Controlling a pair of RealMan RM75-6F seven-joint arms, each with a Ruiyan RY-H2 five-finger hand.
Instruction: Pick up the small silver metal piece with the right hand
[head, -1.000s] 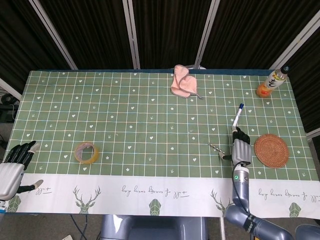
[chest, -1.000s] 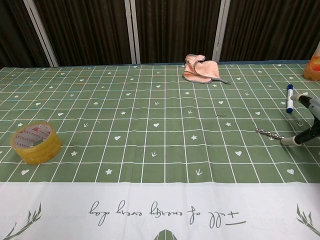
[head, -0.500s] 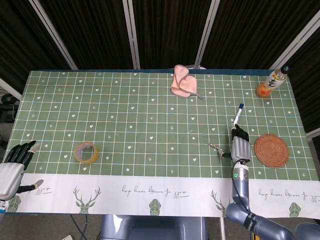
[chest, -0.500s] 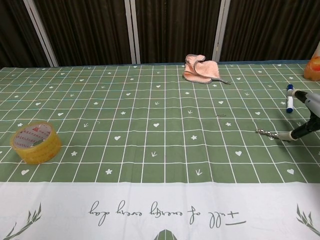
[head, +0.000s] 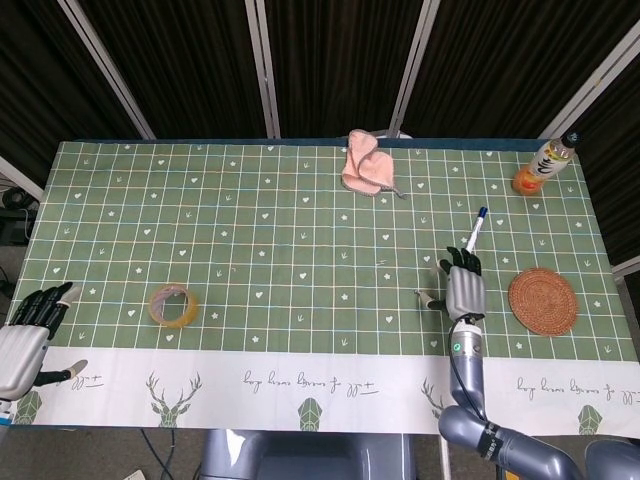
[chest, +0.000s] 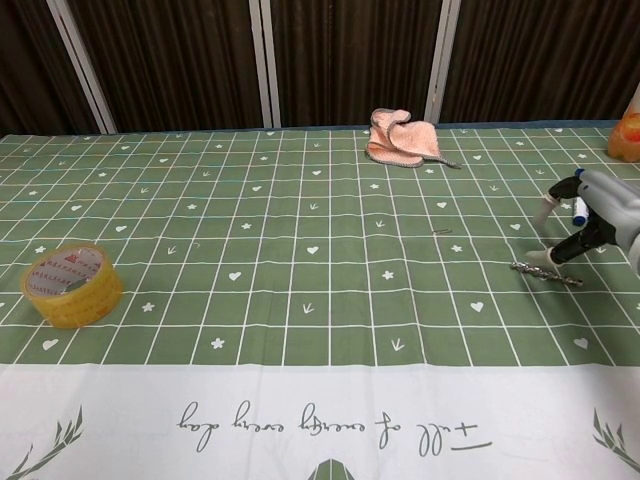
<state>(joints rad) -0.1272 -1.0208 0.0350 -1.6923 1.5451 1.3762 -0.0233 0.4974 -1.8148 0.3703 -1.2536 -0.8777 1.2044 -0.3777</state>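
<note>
Two hands showed, and only the right hand (head: 463, 291) was anywhere near the small silver metal piece (chest: 545, 272). That piece lay flat on the green checked cloth of the counter (head: 300, 250), toward the right near side, its long axis running mostly left to right with the right end a little nearer. In the chest view one fingertip came down onto or just above its middle, while another finger stood raised and apart behind it; nothing was clamped, so the fingers were apart and the piece was not yet held. Whether the low fingertip actually touched the metal could not be told. From the head view the piece poked out just left of the hand, so the closing move would, by my judgement, need the thumb brought in across the thin axis.

A blue-capped marker (head: 473, 231) lay just beyond the hand on the far side, close enough to be brushed. A woven round coaster (head: 542, 300) sat to the right, a bottle of orange drink (head: 540, 165) at the far right corner, a pink cloth (head: 364, 163) at the far edge, all well apart. The left hand (head: 30, 322) rested at the left near edge with fingers spread, holding nothing, near a roll of yellow tape (head: 173, 304).
</note>
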